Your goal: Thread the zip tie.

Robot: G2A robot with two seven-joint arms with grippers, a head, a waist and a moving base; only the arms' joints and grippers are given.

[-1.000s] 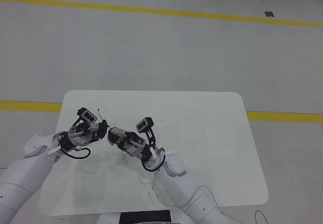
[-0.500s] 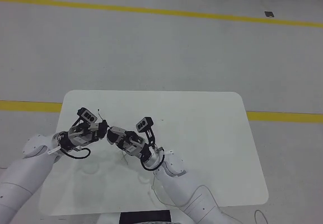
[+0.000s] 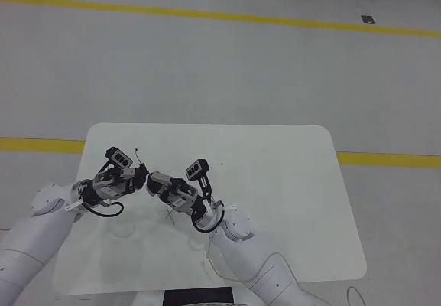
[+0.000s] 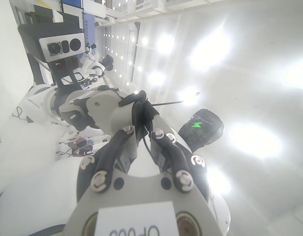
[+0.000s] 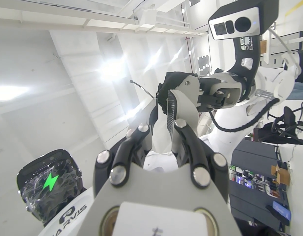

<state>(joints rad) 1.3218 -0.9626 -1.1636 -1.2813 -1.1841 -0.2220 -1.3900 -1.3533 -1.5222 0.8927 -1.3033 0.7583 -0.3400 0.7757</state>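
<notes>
Hovering over table (image 3: pixel 281 229), grey floor (image 3: pixel 205 69), left claw (image 4: pixel 143 114) pinching zip tie (image 4: pixel 166 103), right claw (image 5: pixel 162 106) unclear

Both arms are in over the left half of the table (image 3: pixel 281 229), about midway between its far and near edges. The left gripper (image 3: pixel 140 174) sits nearer the left edge, and the right gripper (image 3: pixel 152 183) is just beside it toward the centre, tip to tip. The zip tie (image 3: pixel 137 155) sits right where they meet, caught in the left gripper, its free end poking toward the far edge.
</notes>
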